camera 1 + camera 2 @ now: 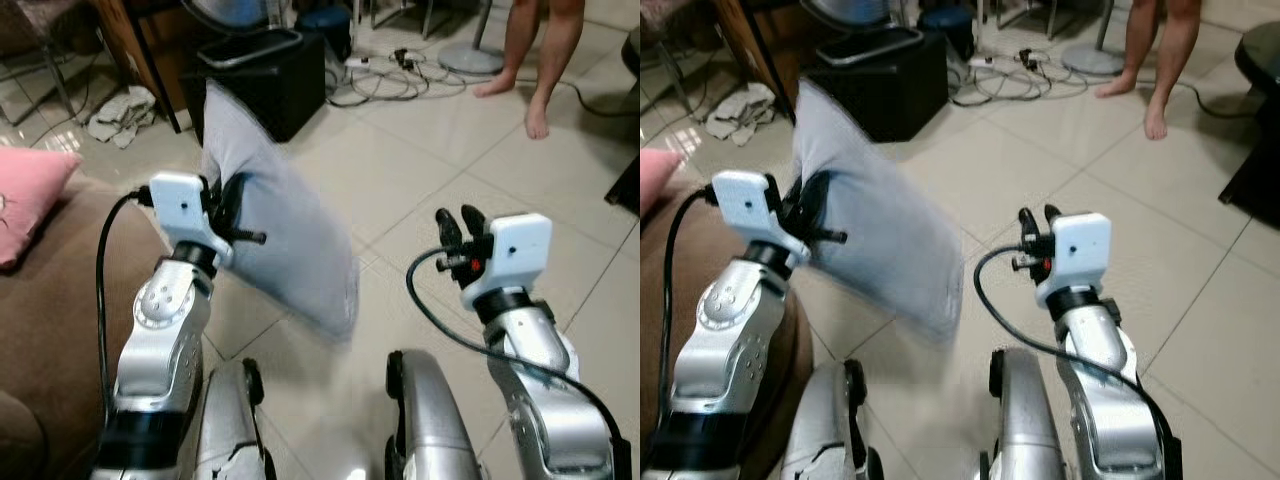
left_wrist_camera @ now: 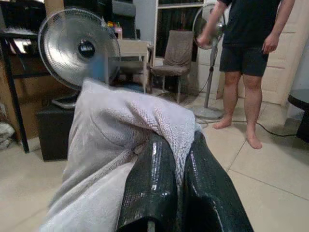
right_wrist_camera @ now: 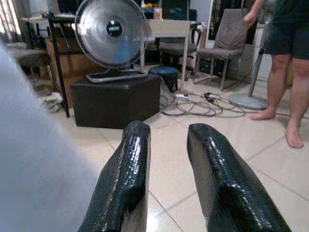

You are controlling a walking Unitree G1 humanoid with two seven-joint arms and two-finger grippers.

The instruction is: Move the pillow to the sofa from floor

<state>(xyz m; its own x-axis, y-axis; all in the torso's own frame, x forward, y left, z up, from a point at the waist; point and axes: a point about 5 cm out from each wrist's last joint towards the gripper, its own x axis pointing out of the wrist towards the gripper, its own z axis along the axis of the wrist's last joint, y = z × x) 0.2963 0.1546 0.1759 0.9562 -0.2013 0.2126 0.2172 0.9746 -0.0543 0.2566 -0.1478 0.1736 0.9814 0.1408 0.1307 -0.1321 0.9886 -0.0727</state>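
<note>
Left eye view: the left hand holds a pale grey pillow by one edge, lifted clear of the tiled floor. The pillow hangs tilted and is blurred, its lower corner dangling between the two arms. A brown sofa lies just beside the left arm, on the robot's left, with a pink cushion on it. The right hand is raised on the other side, holding nothing. A black box sits on the floor beyond the pillow, and a person's bare legs stand farther off.

Right eye view: the same scene, with the pillow between the arms and the sofa's brown edge under the left arm.

Left wrist view: the two black fingers are pinched shut on a fold of the pillow's fleecy cloth, which bunches up over them. A fan stands behind.

Right wrist view: the right hand's fingers stand parted with only floor between them; the pillow is a grey blur at one side.

The step in hand looks like carrying the pillow across to the sofa. Doing it well likely means keeping the pinch firm, since only a fold is gripped, swinging left until the whole pillow hangs over the seat, and only then letting go.
</note>
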